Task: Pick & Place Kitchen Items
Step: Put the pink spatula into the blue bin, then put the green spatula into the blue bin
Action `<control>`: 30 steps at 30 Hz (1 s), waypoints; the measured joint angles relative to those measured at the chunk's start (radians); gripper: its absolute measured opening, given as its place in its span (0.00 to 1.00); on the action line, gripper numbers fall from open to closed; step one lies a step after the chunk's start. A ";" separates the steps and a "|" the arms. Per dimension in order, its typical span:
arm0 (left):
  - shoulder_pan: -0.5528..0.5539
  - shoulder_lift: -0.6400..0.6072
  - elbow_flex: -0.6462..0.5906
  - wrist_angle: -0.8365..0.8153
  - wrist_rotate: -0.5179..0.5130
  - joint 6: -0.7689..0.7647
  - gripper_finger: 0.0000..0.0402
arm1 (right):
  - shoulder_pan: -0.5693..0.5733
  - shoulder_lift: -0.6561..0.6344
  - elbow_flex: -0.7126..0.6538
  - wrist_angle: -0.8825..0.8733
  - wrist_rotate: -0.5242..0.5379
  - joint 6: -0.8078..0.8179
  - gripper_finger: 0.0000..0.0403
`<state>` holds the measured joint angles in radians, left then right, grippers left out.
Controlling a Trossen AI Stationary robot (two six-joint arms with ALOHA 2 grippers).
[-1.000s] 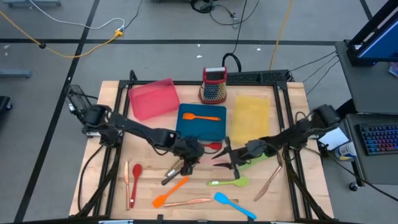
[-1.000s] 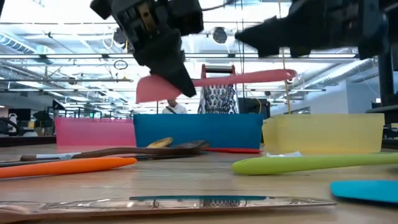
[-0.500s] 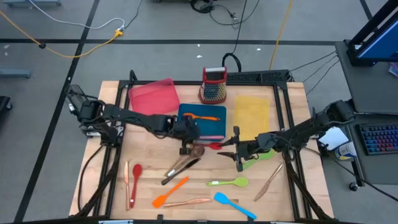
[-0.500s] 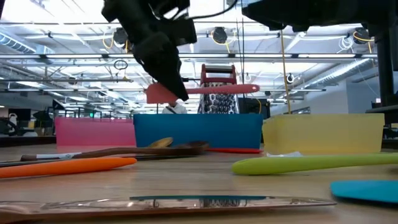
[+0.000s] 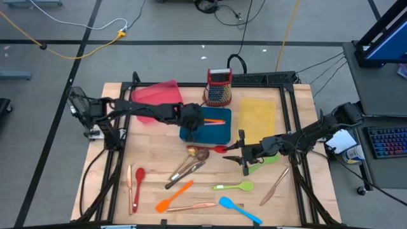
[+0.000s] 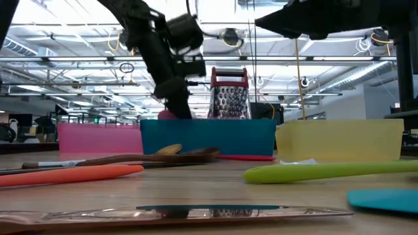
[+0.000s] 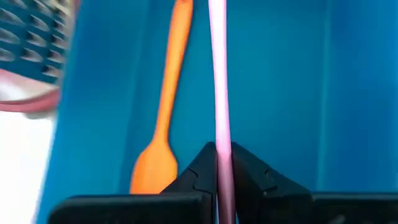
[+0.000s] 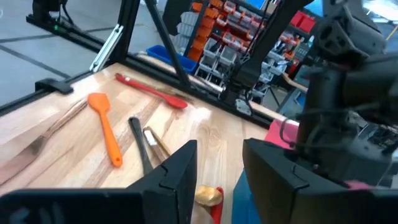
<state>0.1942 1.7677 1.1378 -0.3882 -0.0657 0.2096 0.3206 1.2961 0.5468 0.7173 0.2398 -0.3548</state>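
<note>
On the wooden table, the left gripper is over the blue tray, squeezing a pink spatula beside 1 orange spatula. The right gripper waits near the tray, fingers apart and holding nothing.

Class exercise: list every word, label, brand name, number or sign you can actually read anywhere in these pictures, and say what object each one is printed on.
No text can be read in any view.
Blue tray, pink utensil in the left gripper, orange spatula: no print shows.
Grater: only a hole pattern.
Storage bins behind the table: any labels are too blurred.
Keyboard: keys too small.
</note>
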 joint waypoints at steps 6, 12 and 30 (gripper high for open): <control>0.023 0.054 0.000 0.017 0.012 0.006 0.11 | 0.000 0.000 0.000 -0.026 0.000 0.003 0.31; 0.033 0.059 0.000 0.034 0.013 0.005 0.16 | 0.000 0.000 0.000 -0.042 0.000 0.054 0.31; 0.034 0.059 0.000 0.050 0.012 0.026 0.28 | 0.001 0.000 0.000 -0.254 -0.050 0.305 0.37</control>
<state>0.2287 1.8263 1.1374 -0.3382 -0.0532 0.2351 0.3219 1.2963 0.5468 0.4635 0.1896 -0.0495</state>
